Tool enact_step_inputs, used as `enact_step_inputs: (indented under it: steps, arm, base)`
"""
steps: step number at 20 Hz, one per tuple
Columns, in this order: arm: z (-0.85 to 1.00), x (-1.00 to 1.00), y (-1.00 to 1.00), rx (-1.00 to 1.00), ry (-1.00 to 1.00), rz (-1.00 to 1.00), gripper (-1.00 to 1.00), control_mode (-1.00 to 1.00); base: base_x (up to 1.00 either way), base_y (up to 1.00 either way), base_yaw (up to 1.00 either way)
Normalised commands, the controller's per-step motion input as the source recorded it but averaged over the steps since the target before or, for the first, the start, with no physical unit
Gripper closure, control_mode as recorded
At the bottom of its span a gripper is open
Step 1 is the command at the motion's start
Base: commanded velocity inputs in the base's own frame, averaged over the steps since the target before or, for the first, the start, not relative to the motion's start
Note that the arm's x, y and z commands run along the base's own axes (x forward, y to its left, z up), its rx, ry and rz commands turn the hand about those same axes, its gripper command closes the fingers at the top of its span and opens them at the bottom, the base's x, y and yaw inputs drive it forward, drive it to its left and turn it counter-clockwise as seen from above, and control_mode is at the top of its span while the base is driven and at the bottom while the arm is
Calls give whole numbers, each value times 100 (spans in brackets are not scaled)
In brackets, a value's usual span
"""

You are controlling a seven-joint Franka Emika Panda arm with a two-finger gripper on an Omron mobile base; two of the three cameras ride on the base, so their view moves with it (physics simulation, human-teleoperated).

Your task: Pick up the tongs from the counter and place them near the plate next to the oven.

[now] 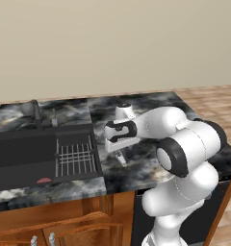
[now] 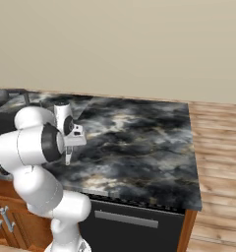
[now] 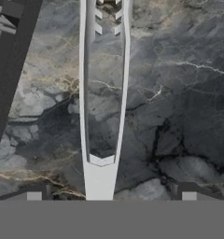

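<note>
Hand view: I have the claw (image 3: 111, 193) spread wide above the counter (image 3: 179, 93), its two tips either side of the joined end of the tongs (image 3: 103, 116), whose arms run straight ahead of the claw along the stone and, by my reading, remain ungripped. Judging from the left base view, the pick-up has not yet happened, so the lift, the carry and the set-down near the plate beside the oven are all left to do. A dark sink (image 1: 21, 158) with a wire rack (image 1: 76, 158) lies beside the claw, and nothing stands between its tips and the tongs.
</note>
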Motion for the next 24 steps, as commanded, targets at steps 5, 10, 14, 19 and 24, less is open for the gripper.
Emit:
enact_step_inputs:
  steps: [5,10,14,19,24]
  arm:
    - [-13,9,4,0,3,0,-100,-100]
    - [-17,8,7,0,4,0,-100,-100]
    - [-17,7,1,0,3,0,-100,-100]
    - [-16,7,0,0,1,0,-100,-100]
    - [-15,5,2,0,0,0,-100,-100]
  base:
    - [0,0,0]
    - [0,0,0]
    - [0,0,0]
    - [0,0,0]
    - [0,0,0]
